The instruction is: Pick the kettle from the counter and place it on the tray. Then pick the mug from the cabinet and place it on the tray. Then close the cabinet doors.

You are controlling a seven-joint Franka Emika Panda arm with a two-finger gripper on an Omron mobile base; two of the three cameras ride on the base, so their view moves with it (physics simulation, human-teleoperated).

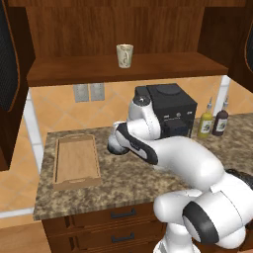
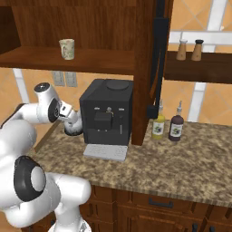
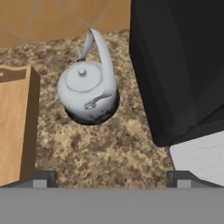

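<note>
The silver-grey kettle (image 3: 87, 92) stands on the speckled counter (image 3: 100, 148), its broad, flat handle arching up, between the light-wood tray (image 3: 15, 122) and a black machine. My gripper (image 3: 111, 178) hovers above the kettle, a little to its near side, jaws open wide and holding nothing. From the base, the kettle (image 2: 72, 128) peeks out below my hand, and in the left base view the kettle (image 1: 115, 144) is partly covered by my arm. The tray (image 1: 75, 160) lies empty on the counter's left. The cream mug (image 1: 125, 55) stands on the cabinet shelf (image 1: 163, 65). Both cabinet doors (image 1: 7, 59) are swung open.
A black coffee machine (image 2: 108, 108) stands right beside the kettle, its grey drip tray (image 2: 105, 152) in front. A yellow bottle (image 2: 158, 126) and a dark bottle (image 2: 176, 127) stand further right. The open right door (image 2: 158, 59) hangs above the counter. Shakers (image 2: 182, 50) sit on a side shelf.
</note>
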